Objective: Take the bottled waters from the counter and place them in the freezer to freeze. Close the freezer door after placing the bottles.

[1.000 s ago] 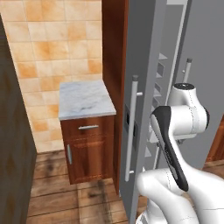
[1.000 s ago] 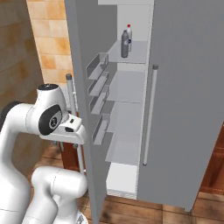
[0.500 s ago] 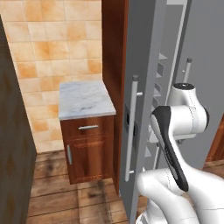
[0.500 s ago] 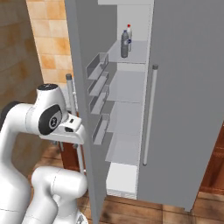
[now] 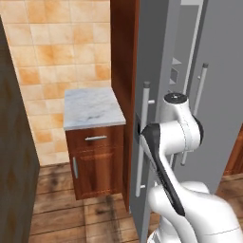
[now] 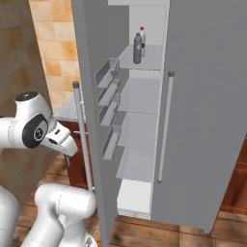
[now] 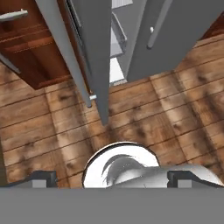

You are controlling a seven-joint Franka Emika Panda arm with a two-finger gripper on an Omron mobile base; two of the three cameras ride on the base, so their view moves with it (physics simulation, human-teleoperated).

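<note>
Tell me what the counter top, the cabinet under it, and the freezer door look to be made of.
Counter: white slab with grey veins, matte, probably marble or an imitation.
Cabinet: reddish-brown with visible grain, looks like stained wood, with a pale metallic drawer pull.
Freezer door: flat uniform grey with no grain or shine, likely painted or brushed metal; its bar handle looks the same grey.

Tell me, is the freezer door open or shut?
Open. The freezer door stands swung out, so its inside bins, the shelves and the two bottled waters show.
</note>
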